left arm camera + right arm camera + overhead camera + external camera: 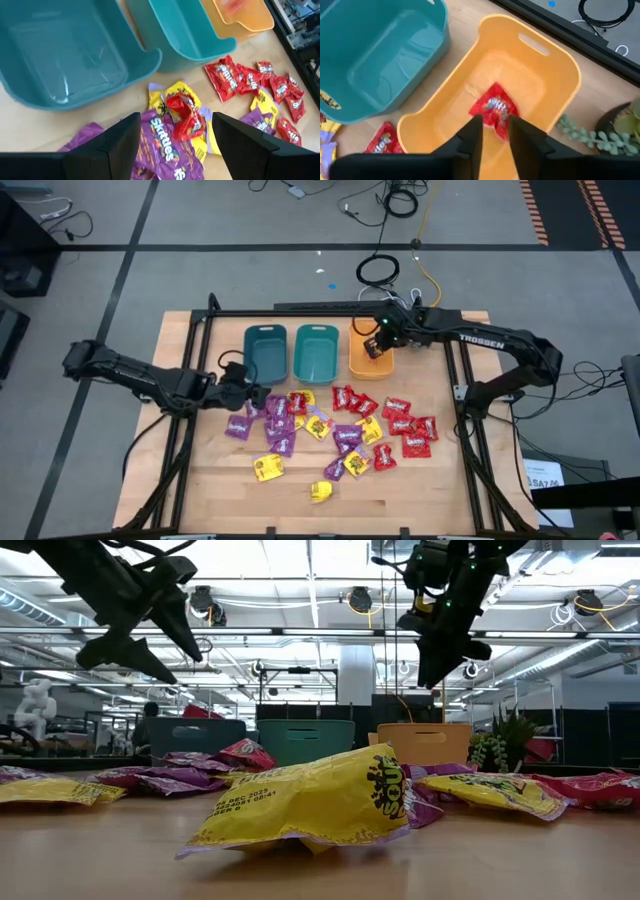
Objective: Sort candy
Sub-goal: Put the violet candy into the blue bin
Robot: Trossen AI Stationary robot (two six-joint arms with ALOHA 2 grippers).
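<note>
Jaws of right gripper (pixel 495 136) slightly parted above orange bin (pixel 560 65), red candy packet (pixel 494 111) just past fingertips, held or loose unclear. Left gripper (pixel 175 137) jaws spread wide over candy pile (pixel 330 430) on table (pixel 440 490), near teal bins (pixel 290 352).

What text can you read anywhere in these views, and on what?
"TROSSEN": right arm, high view.
"Skittles": purple packet, left wrist view.
"Skittles": red packet, same view.
"DEC 2025": yellow packet, low view; the lines under it are blurred.
Floor sticker: too small.
</note>
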